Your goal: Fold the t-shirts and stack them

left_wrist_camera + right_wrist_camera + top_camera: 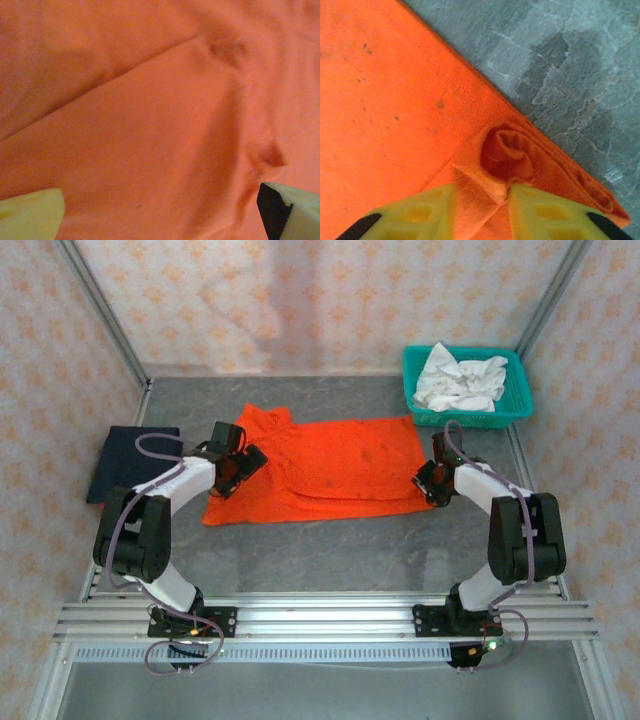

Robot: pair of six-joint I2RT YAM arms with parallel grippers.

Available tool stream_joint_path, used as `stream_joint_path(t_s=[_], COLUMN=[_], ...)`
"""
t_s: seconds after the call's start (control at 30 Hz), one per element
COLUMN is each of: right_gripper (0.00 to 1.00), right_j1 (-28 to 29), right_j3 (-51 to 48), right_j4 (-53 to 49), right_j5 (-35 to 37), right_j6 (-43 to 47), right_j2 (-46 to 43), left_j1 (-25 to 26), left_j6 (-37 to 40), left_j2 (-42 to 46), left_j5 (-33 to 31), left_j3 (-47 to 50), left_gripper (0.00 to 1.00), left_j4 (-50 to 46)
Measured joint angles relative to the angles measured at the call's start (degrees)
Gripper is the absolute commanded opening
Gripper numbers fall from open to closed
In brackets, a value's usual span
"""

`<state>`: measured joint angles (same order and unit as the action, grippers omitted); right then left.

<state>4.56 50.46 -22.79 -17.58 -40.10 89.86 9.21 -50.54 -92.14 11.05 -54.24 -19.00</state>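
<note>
While the folded navy t-shirt [130,462] lies at the far left of the table [330,560], well apart from the work, the left gripper [238,465] hangs over the sleeve end of the orange t-shirt [340,465]. Its jaws are spread wide and hold nothing. The close view is soft, so I can't say whether the tips touch the cloth. The shirt lies flat across the middle. At its near right corner the right gripper [482,200] pinches a small ridge of hem between its yellow fingers [420,212]. To fold cleanly, I'd want the left to take a matching pinch at its own edge, catching both layers. Then both should lift together and level, so nothing skews. The teal basket [465,385] sits behind, far right.
</note>
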Motion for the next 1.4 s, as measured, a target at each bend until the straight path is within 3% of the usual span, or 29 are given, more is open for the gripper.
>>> stream_joint_path(t_s=[0.17, 0.57, 0.63, 0.7, 0.73, 0.8, 0.97, 1.1, 1.23, 1.4], right_gripper=[0.01, 0.0, 0.14, 0.41, 0.51, 0.6, 0.66, 0.69, 0.68, 0.59], right_j1=[0.0, 0.0, 0.0, 0.0, 0.0, 0.0, 0.0, 1.2, 6.2, 15.4], right_j3=[0.8, 7.5, 8.4, 9.1, 9.4, 9.7, 9.7, 7.0, 3.6, -0.2], right_j4=[0.3, 2.2, 2.8, 3.5, 3.8, 4.2, 4.6, 4.9, 5.8, 10.2], right_j5=[-0.3, 0.7, 0.7, 0.7, 0.7, 0.7, 0.6, 0.9, 1.0, -1.5], right_j6=[0.0, 0.2, 0.2, -0.2, -0.4, -0.3, 0.2, 1.2, 0.8, -4.2], right_j2=[0.0, 4.6, 5.6, 6.5, 6.8, 7.0, 6.2, 1.1, -3.4, -2.6], left_j1=[0.0, 0.0, 0.0, 0.0, 0.0, 0.0, 0.9, 4.4, 8.6, 10.6], left_j6=[-0.2, -0.3, -0.3, -0.3, -0.3, -0.3, -0.5, -1.5, -3.8, -8.7], left_j2=[1.8, 2.6, 2.7, 2.8, 2.9, 2.9, 3.8, 5.0, 5.4, 5.4], left_j5=[-0.2, -1.0, -1.0, -1.0, -1.0, -1.0, -0.7, 0.5, 2.1, 5.2], left_j3=[3.8, 5.4, 5.4, 5.4, 5.4, 5.4, 5.4, 5.3, 4.8, 4.1], left_gripper=[1.0, 1.0, 1.0, 1.0, 1.0, 1.0, 1.0, 1.0, 1.0, 0.99], left_j4=[0.0, 0.0, 0.0, 0.0, 0.0, 0.0, 0.0, 0.4, 1.5, 5.9])
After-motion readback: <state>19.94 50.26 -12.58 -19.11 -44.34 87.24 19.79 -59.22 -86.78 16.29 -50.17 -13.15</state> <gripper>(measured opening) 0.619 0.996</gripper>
